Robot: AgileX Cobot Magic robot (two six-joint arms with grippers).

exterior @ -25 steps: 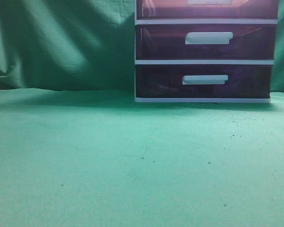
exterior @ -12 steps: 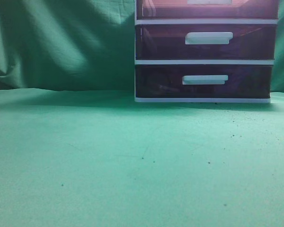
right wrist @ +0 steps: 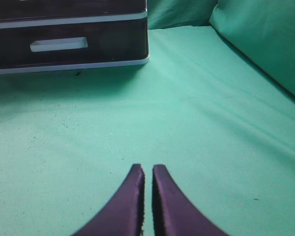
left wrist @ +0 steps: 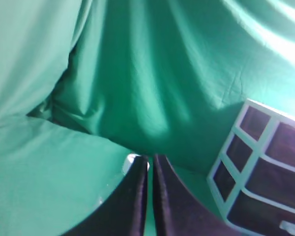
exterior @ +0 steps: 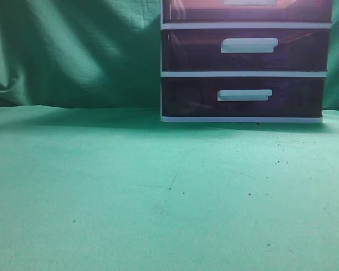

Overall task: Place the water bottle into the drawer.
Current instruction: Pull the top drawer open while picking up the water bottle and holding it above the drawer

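Note:
The drawer (exterior: 198,11), reddish-brown with a white bar handle (exterior: 250,1), is the top one of the white-framed unit (exterior: 243,26) and is cut off by the exterior view's upper edge; it sits flush with the frame. A small white round cap (left wrist: 131,161), seemingly the water bottle's, peeks out behind my left gripper's finger, with faint clear glints below it; the rest is hidden. My left gripper (left wrist: 150,160) is shut and empty above the green cloth. My right gripper (right wrist: 148,169) is shut and empty, low over the cloth. Neither gripper shows in the exterior view.
Two darker purple drawers (exterior: 246,49) (exterior: 243,97) sit below the top one; the lowest also shows in the right wrist view (right wrist: 69,46). The unit's side grid (left wrist: 250,162) is to the right of the left gripper. Green cloth (exterior: 158,186) covers the table and hangs behind.

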